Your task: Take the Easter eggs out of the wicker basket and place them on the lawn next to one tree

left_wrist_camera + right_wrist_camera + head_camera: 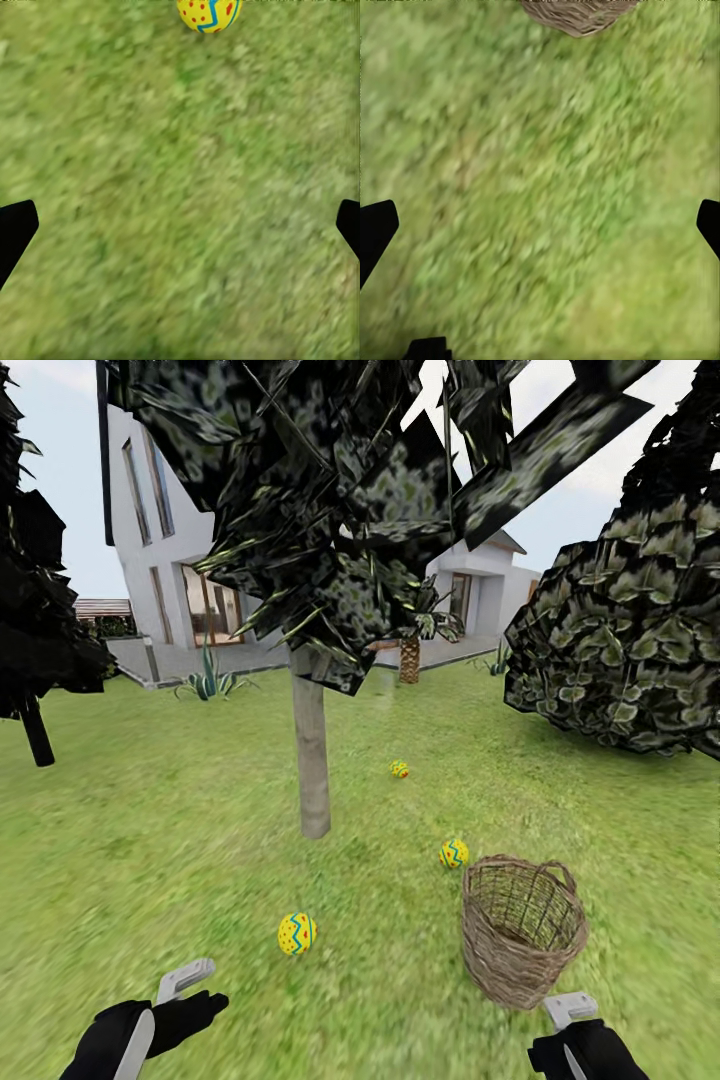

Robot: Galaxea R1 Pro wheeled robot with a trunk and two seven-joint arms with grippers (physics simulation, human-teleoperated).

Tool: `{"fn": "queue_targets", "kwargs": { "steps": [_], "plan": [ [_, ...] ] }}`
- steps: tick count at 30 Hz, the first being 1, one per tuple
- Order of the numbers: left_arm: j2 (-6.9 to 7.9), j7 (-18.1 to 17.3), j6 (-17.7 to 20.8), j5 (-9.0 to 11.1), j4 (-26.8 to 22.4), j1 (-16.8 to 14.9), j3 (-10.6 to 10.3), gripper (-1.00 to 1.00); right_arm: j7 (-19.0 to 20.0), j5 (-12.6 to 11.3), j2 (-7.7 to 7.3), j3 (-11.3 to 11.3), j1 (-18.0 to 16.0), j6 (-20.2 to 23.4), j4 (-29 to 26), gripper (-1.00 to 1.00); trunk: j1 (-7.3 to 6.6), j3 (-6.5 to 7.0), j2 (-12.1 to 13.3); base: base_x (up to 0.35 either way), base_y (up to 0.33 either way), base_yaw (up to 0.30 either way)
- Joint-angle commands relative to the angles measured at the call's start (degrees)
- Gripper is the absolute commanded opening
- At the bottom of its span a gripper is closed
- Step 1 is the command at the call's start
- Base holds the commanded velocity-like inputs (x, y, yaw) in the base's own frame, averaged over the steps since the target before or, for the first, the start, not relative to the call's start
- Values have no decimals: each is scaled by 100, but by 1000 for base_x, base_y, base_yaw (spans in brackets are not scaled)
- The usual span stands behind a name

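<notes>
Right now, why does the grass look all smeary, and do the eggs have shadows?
Head view: the lawn smears near the grippers; tree and eggs stay sharp, with no clear shadows. Both wrist views: grass streaky and blurred, the egg (left) and basket (right) crisper.

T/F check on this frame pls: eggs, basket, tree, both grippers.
1. Three Easter eggs lie on the lawn. True.
2. One egg sits inside the wicker basket. False: what shows of its inside holds no egg.
3. The left gripper holds an egg. False: its fingers are apart over bare grass, the nearest egg ahead of it.
4. The basket stands upright to the right of the tree trunk. True.
5. The right gripper is shut on the basket rim. False: it is open over grass.
</notes>
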Motion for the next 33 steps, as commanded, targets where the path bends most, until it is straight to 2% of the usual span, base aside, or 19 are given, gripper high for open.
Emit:
{"fn": "queue_targets", "kwargs": {
  "steps": [1, 5, 12, 14, 18, 26, 29, 33],
  "plan": [
    [-4, -29, 29, -8, -3, -4, 12, 100, 9, 38, -3, 20, -3, 35, -7, 100, -23, 12, 38, 0, 0, -6],
    [-6, -29, 35, -9, 17, -4, 12, 100, 9, 42, 53, 25, -3, 58, -4, 100, -111, 84, 199, 0, 0, -2],
    [-33, -42, 93, -1, 30, -4, 29, 100, -3, 96, 429, 40, -3, 98, 18, 100, -265, 210, 480, 0, 0, 0],
    [-19, -50, 108, 0, 176, -4, 36, 100, 1, 103, 485, 41, -3, 63, 281, 100, -309, 246, 560, 0, 0, 0],
    [17, -62, 94, 2, 754, -4, 57, 100, 21, 102, 492, 42, -3, 16, 647, 100, -397, 317, 720, 0, 0, 0],
    [62, -77, 82, 0, 1153, -4, 68, 100, 28, 97, 537, 50, -3, 14, 751, 100, -572, 461, 1041, 0, 0, 0],
    [154, -90, 74, -13, 1446, -4, 63, 100, 34, 82, 533, 44, -3, 9, 769, 100, -638, 515, 1161, 0, 0, 0],
    [183, -89, 56, -20, 1740, -4, 32, 100, 33, 88, 539, 48, -3, -93, 932, 100, -726, 587, 1322, 0, 0, 0]
  ]
}}
